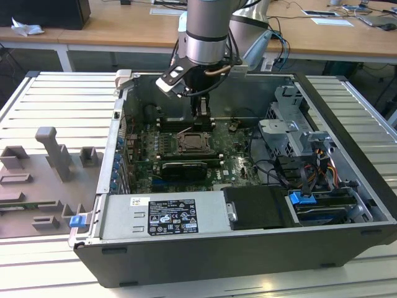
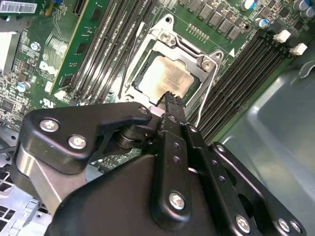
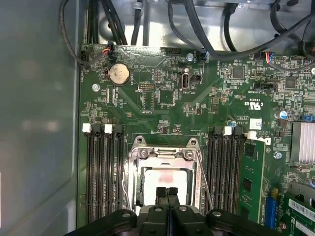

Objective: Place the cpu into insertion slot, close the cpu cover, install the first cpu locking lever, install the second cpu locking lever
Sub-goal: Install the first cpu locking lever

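We see a slatted tabletop (image 1: 43, 99) carrying an open case (image 1: 186, 261). The case holds a power supply (image 1: 167, 217) at the front left, a drive cage (image 1: 291, 118) and cables (image 1: 310, 171) toward the exterior view's right, and the green board (image 3: 162, 113) on its floor. The arm (image 1: 208, 31) reaches down into the case from above, over the middle of the board.

The claw (image 3: 167, 191) is fully closed. In the first wrist view its two black fingers meet with just a seam between them, and they grip nothing.

The slot (image 2: 165, 35) sits between two banks of memory slots (image 3: 103, 172). The cover (image 3: 165, 161) lies down over it, as far as we can judge. The cpu (image 3: 165, 178) is seated inside, its pale face showing through the cover's window. We take the first two steps as done.

The relation that matters is this: the cpu lies straight beyond the claw's tips, which hang over the slot's edge nearest the claw. We cannot tell whether they touch the metal. Two wire levers (image 3: 204, 182) run along opposite sides of the slot, their long axes parallel to the memory slots, one on each side of the tips. Both seem to splay away from the frame, so we judge neither is latched, though we are not certain.
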Tool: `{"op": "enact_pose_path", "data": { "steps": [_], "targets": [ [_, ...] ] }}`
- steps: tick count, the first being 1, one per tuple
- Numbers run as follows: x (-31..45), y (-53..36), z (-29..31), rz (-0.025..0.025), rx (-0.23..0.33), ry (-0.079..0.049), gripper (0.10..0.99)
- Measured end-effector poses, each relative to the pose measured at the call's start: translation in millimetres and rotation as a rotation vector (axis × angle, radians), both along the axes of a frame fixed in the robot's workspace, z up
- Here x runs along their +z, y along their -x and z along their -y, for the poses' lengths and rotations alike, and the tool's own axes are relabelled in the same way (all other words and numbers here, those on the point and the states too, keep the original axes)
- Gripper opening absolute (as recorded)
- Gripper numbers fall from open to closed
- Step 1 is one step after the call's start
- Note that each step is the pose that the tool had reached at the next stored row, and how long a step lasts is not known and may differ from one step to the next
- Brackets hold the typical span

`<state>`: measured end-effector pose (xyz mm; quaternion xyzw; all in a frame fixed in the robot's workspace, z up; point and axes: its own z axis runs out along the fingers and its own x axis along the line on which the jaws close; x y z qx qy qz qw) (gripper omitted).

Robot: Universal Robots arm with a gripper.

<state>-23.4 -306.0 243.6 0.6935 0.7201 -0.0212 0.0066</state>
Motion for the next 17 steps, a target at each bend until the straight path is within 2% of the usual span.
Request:
{"op": "enact_pose_path", "data": {
  "steps": [2, 9, 17],
  "targets": [
    [0.1, 0.1, 0.0, -0.0001, 0.072, 0.001, 0.106],
    [-0.2, 0.1, 0.0, -0.0001, 0.204, 0.001, 0.106],
    [-0.3, 0.1, 0.0, 0.0001, 0.266, 0.001, 0.106]
  ]
}}
